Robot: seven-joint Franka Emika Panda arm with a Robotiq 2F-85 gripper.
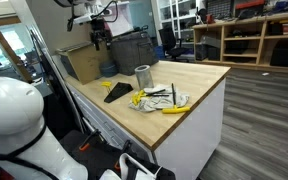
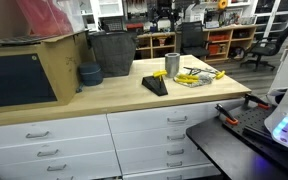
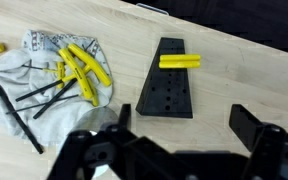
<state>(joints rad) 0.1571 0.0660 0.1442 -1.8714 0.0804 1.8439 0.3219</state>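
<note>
In the wrist view my gripper point(image 3: 184, 116) is open and empty, one dark finger point(image 3: 250, 124) on each side. It hangs high above a black wedge-shaped holder point(image 3: 167, 88) drilled with holes. Two short yellow handles lie across the holder's narrow end. Left of it, several yellow-handled hex keys point(image 3: 81, 72) rest on a crumpled white cloth point(image 3: 39, 85). In both exterior views the gripper point(image 1: 100, 36) point(image 2: 164, 16) is up above the wooden counter, over the holder point(image 1: 117, 92) point(image 2: 155, 85) and the tools point(image 1: 150, 98) point(image 2: 192, 77).
A metal cup point(image 1: 142, 76) point(image 2: 172, 64) stands behind the tools. A dark bin point(image 1: 132, 47) point(image 2: 112, 53), a blue bowl point(image 1: 108, 70) point(image 2: 89, 74) and a cardboard box point(image 1: 82, 62) sit at the counter's point(image 1: 199, 75) back. One loose yellow tool point(image 1: 174, 109) lies near the front edge.
</note>
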